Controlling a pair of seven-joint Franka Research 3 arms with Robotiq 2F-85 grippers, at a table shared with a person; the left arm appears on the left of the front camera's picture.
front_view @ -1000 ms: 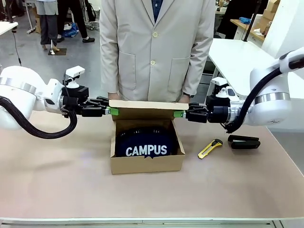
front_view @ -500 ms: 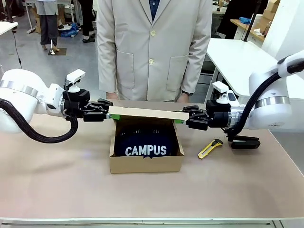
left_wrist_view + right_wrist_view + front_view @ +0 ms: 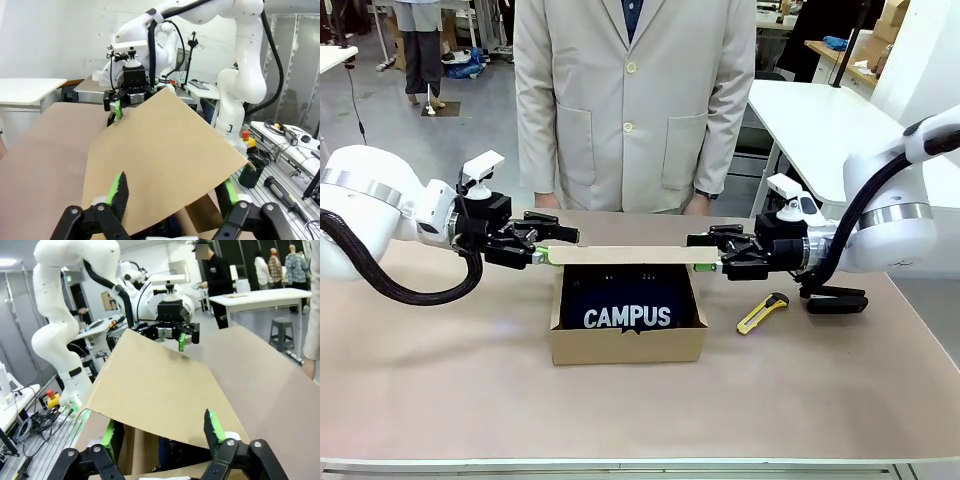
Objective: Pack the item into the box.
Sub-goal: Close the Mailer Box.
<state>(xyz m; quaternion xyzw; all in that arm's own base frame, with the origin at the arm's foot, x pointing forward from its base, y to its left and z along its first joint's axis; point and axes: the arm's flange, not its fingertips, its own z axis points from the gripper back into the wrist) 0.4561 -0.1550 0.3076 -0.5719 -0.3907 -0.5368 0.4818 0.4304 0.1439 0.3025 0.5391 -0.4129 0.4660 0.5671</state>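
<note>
Lid flap (image 3: 625, 255) over box (image 3: 625, 346), pouch (image 3: 628, 306) top hidden beneath; left pincer (image 3: 552, 246), right pincer (image 3: 705, 253) both spread.

The lid flap (image 3: 625, 255) swung down; left pincer (image 3: 552, 248) and right pincer (image 3: 705, 252) opened.

We see a beige table (image 3: 440, 380) that carries the box (image 3: 628, 345) near its middle, a yellow knife (image 3: 761, 313) near its right, and a black stapler (image 3: 840, 303) farther right.
</note>
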